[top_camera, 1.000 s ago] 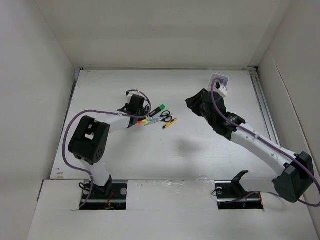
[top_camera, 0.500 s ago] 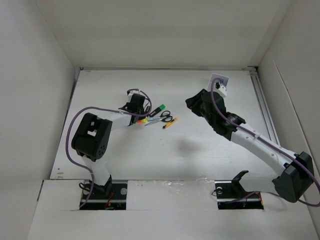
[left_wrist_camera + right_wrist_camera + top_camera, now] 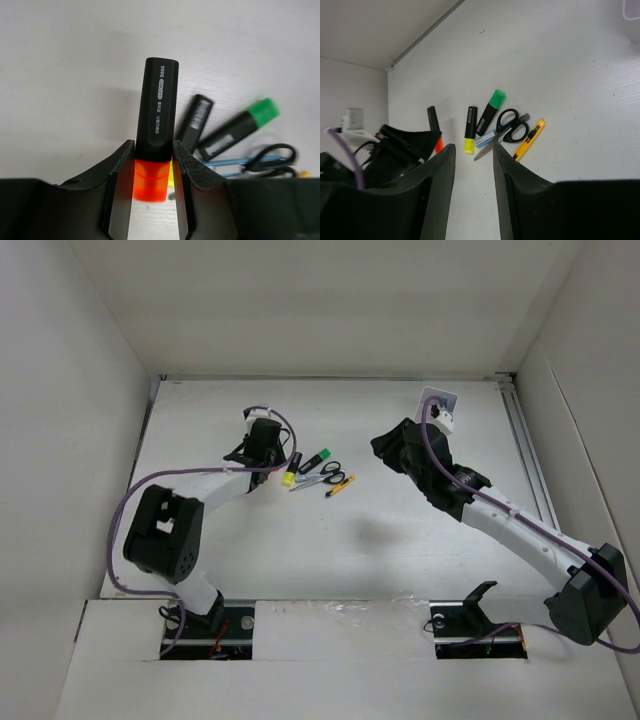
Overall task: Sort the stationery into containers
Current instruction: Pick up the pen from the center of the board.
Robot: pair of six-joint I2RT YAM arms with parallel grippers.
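My left gripper [image 3: 262, 445] [image 3: 152, 160] is shut on the orange highlighter [image 3: 156, 107], its orange cap between the fingers; it also shows in the right wrist view [image 3: 434, 127]. It is held left of the pile. In the pile lie the yellow highlighter [image 3: 290, 473] [image 3: 469, 130], the green highlighter [image 3: 317, 459] [image 3: 240, 129] [image 3: 490, 111], the black-handled scissors [image 3: 332, 471] [image 3: 512, 127], the clear-blue pen [image 3: 487, 138] [image 3: 227, 162] and the yellow-black cutter [image 3: 340, 485] [image 3: 530, 139]. My right gripper [image 3: 393, 448] [image 3: 474, 165] is open and empty, raised to the right of the pile. I cannot make out the grey pen.
White walls close in the table on the left, back and right. A metal rail [image 3: 530, 455] runs along the right edge. A pale object's edge [image 3: 633, 9] shows at the top right of the right wrist view.
My left gripper has moved up from the pile, with the orange highlighter in it. Its elbow has swung left. The right arm has not moved.
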